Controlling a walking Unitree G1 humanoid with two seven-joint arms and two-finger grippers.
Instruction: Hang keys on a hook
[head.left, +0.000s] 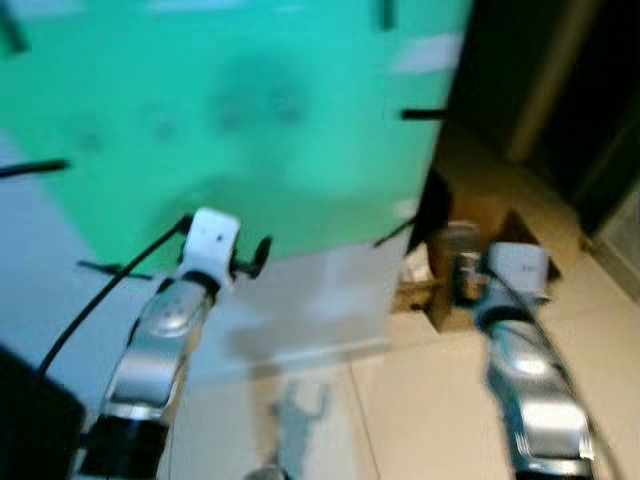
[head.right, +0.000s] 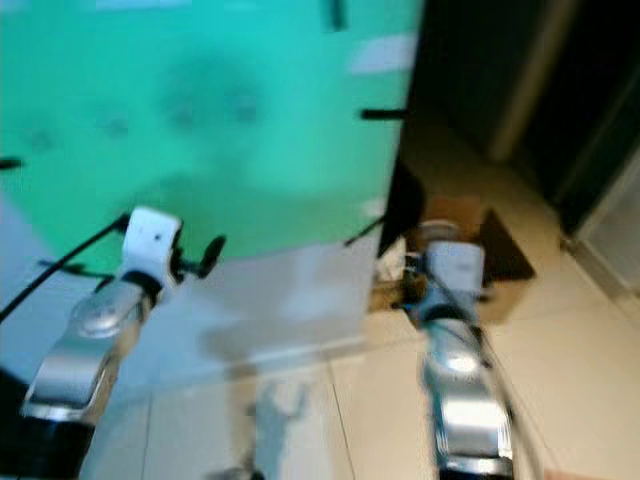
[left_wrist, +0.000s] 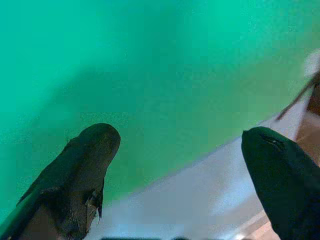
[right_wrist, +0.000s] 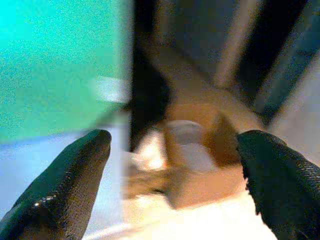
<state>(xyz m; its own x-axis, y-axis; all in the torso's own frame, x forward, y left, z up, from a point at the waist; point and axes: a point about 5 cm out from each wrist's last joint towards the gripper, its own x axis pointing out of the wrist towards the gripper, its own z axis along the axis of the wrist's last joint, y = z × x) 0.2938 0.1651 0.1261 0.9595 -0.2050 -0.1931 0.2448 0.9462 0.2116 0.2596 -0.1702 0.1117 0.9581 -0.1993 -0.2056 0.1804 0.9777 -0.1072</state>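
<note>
1. The wall panel (head.left: 230, 110) stands ahead of the left gripper (left_wrist: 180, 165), whose fingers are spread apart.
2. Black tape strips lie at the panel's edge, up and to the left of the right gripper (right_wrist: 172, 175).
3. A cardboard box (right_wrist: 200, 165) sits on the floor (head.left: 440, 400) just ahead of the right gripper, beside the panel's edge.

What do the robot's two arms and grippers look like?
Both arms are silver metal with rounded, shiny segments and white wrist housings. A thin black cable loops beside the left arm. The left gripper and right gripper each carry two long, black, blunt-tipped fingers with a matte, slightly textured surface.
</note>
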